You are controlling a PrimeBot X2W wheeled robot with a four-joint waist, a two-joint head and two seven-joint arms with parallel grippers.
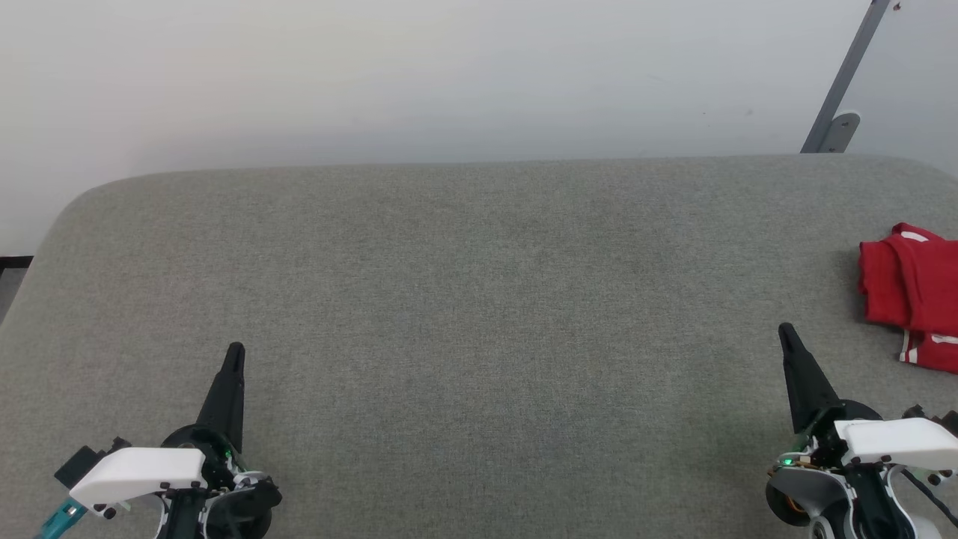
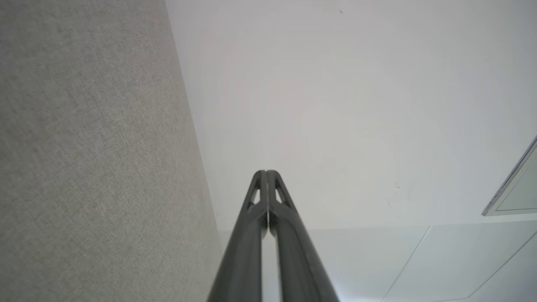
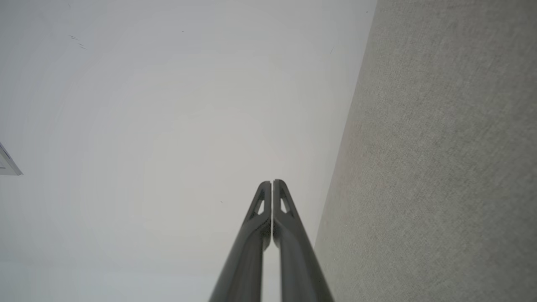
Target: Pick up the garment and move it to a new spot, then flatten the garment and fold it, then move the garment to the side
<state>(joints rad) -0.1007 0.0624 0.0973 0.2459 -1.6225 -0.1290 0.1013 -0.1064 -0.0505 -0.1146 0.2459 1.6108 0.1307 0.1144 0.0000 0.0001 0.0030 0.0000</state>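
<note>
The garment [image 1: 913, 296], a red T-shirt with a bit of white striped trim showing, lies folded at the far right edge of the grey fabric surface [image 1: 479, 299], partly cut off by the head view's border. My right gripper [image 1: 786, 331] hovers low at the right, a short way left of and nearer than the garment, shut and empty. My left gripper [image 1: 235, 349] is at the lower left, far from the garment, also shut with nothing in it. In the wrist views both finger pairs, left gripper [image 2: 266, 173] and right gripper [image 3: 272, 182], press together tip to tip.
The grey surface has a rounded far edge against a white wall [image 1: 449, 75]. A grey metal bracket [image 1: 842, 97] leans on the wall at the back right. White panels [image 2: 419, 268] show in the left wrist view.
</note>
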